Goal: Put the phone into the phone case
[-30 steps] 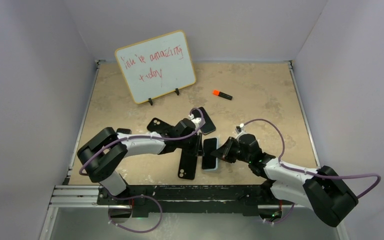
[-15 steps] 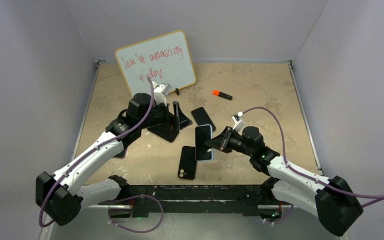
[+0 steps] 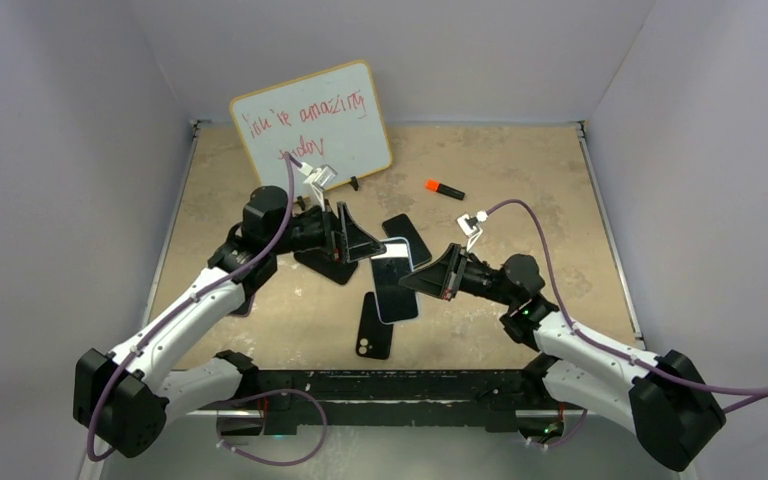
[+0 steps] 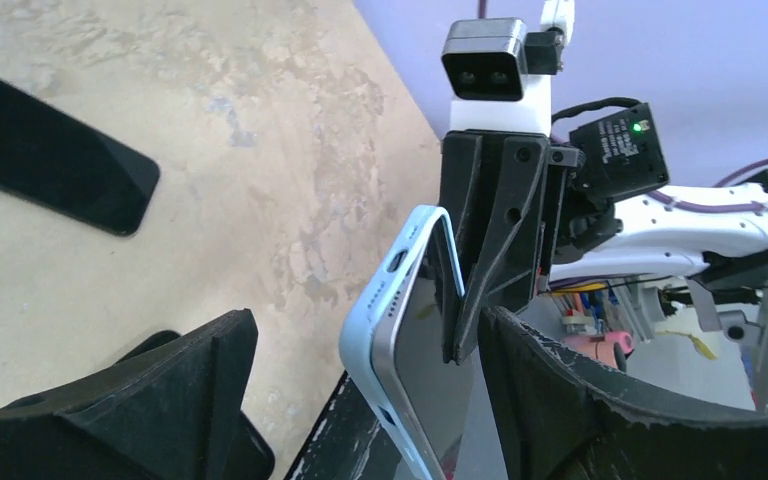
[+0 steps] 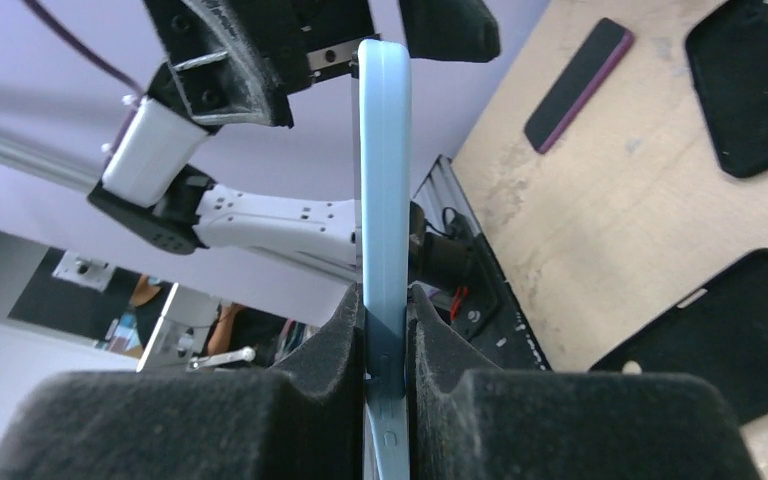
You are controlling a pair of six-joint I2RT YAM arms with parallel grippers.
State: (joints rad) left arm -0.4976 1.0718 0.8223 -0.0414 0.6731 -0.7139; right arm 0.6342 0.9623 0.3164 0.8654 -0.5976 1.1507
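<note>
Between the pads of the right gripper, clamped tight, the pale-blue phone is held off the table, its far end inside the wide-spread left gripper. The left should close squarely across the phone's edges before the right lets go. A black case lies just below.

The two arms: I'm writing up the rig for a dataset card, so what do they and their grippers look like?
Both the left arm and the right arm have white link shells between chunky black joints, with a loose purple cable along each. The left gripper and right gripper have black wedge-shaped fingers with dark foam-like pads.
</note>
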